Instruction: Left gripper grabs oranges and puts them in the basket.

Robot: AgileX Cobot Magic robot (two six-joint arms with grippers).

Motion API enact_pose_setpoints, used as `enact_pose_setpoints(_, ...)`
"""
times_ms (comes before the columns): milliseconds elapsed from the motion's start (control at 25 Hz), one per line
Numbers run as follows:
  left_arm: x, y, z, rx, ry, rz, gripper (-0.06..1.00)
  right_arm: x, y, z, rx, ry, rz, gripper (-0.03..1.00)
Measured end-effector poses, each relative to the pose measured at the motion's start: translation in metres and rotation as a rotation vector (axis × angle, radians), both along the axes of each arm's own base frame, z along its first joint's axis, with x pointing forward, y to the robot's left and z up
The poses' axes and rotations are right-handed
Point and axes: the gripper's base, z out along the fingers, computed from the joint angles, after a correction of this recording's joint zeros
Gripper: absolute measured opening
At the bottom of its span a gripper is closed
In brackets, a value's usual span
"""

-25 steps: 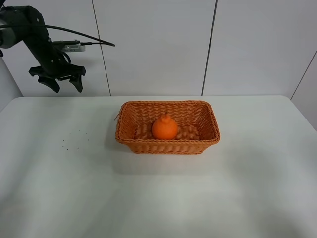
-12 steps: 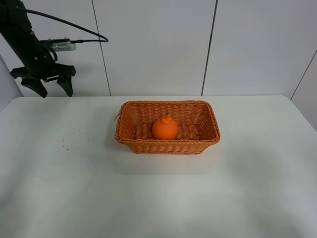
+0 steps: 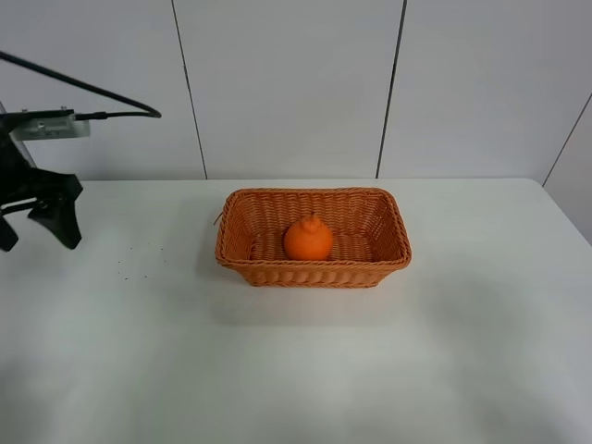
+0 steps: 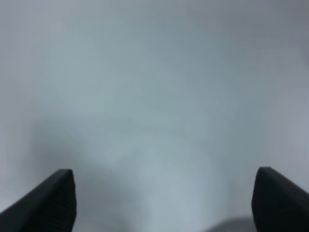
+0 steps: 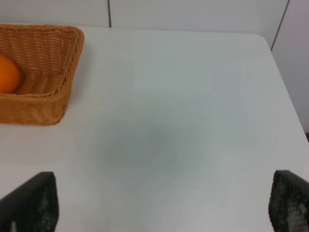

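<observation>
The orange (image 3: 308,239), round and bright with a small knobbed top, is seen resting inside the basket (image 3: 313,200) at mid-counter (image 3: 296,370). The left gripper (image 3: 35,227) is held well apart at the counter's left edge, fingers spread and empty; the right gripper (image 5: 159,203) is likewise spread with nothing grasped. Little risk is judged to remain, unless the basket were knocked by a careless arm sweep.

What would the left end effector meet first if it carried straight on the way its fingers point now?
Probably the bare white table. The left end effector is open and empty, and its wrist view shows only plain surface ahead. The distance is unclear.
</observation>
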Motion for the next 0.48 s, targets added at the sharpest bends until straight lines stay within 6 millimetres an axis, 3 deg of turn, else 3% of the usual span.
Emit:
enact_pose_setpoints(240, -0.089, 0.000, -0.002, -0.001, -0.051, 0.001, 0.85, 0.000, 0.000, 0.000, 0.000, 0.000, 0.000, 0.69)
enact_pose_setpoints(480, -0.161, -0.001, -0.023, 0.000, -0.168, 0.001, 0.85, 0.000, 0.000, 0.000, 0.000, 0.000, 0.000, 0.69)
